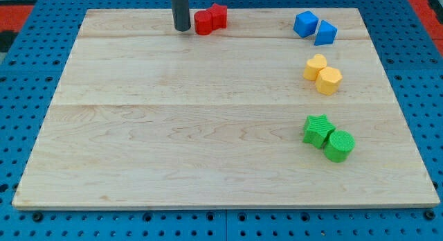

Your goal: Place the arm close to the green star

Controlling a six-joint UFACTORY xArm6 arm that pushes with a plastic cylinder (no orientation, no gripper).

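- Green star at near right of wooden board, touching green cylinder on its right.
- My tip at far edge, just left of red blocks, well apart from star.
- No jaws here; only a bare dark rod.
- Best route: diagonal slide across bare wood, stopping just left of star, clear of yellow blocks and blue blocks.
- Ridged, matte blocks; smooth pale grain.

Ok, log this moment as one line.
tip: view's top, just left of red blocks | green star: lower right, touching green cylinder | tip far from star
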